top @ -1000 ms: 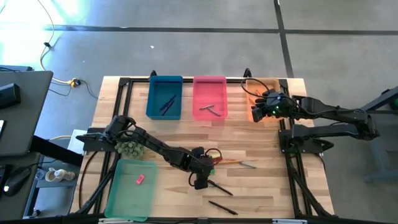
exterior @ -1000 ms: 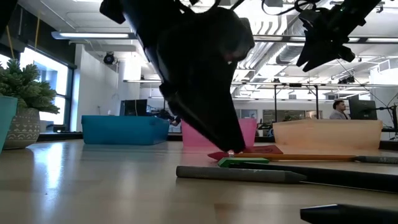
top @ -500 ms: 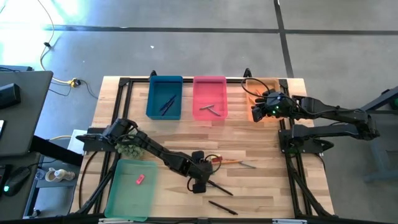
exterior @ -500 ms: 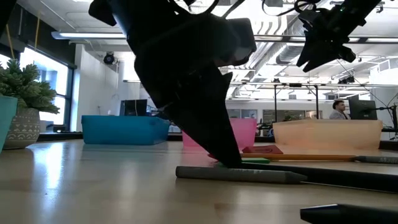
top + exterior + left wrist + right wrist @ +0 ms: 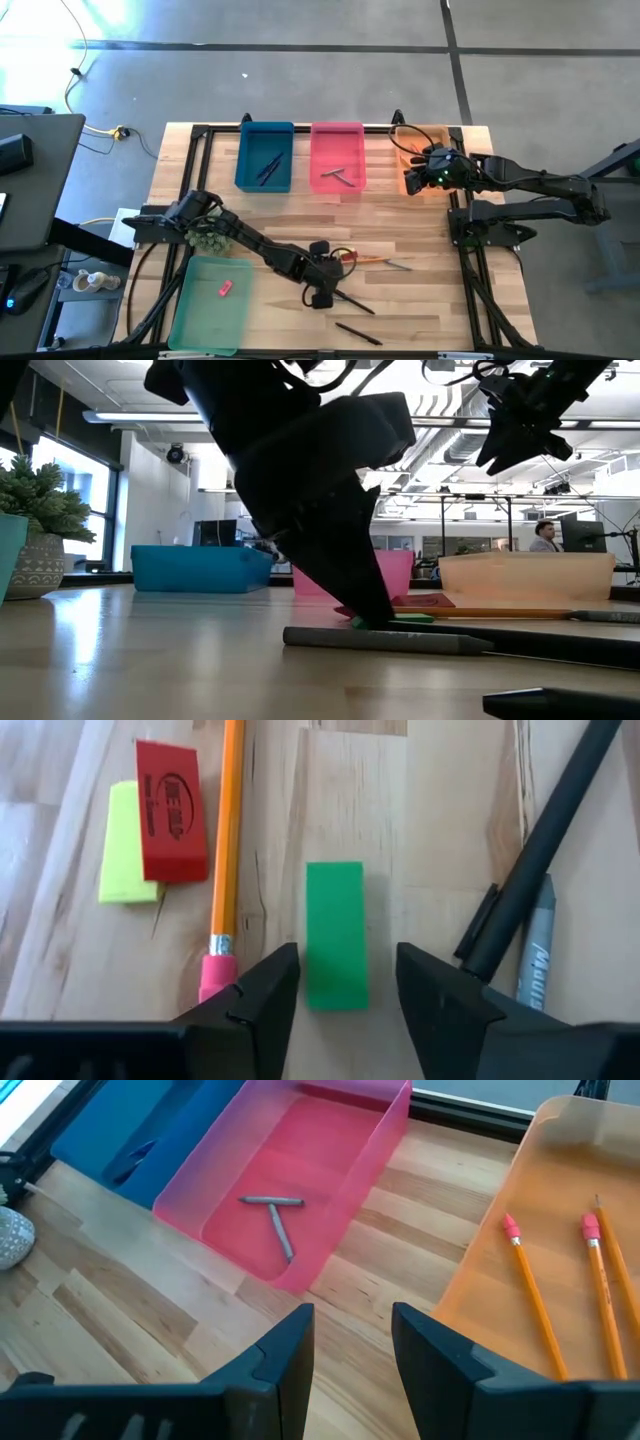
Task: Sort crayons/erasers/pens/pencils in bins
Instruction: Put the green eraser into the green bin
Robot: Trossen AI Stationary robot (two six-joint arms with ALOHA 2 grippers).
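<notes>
The left tool (image 5: 340,982) is down on the table (image 5: 420,300) at about six o'clock, its fingers spread with the green eraser (image 5: 335,934) lying between them, not pinched yet. The red eraser (image 5: 170,810) and the yellow eraser (image 5: 125,845) lie at one o'clock from it, with a pencil (image 5: 226,840) between. The green eraser looks small, light, a bit squishy and not slippery, so squeeze its long sides. The right tool (image 5: 422,172) waits, spread, over the orange bin (image 5: 412,185) at two o'clock.

Overhead view straight down, low view level, only the latter showing green eraser (image 5: 343,262)
</notes>
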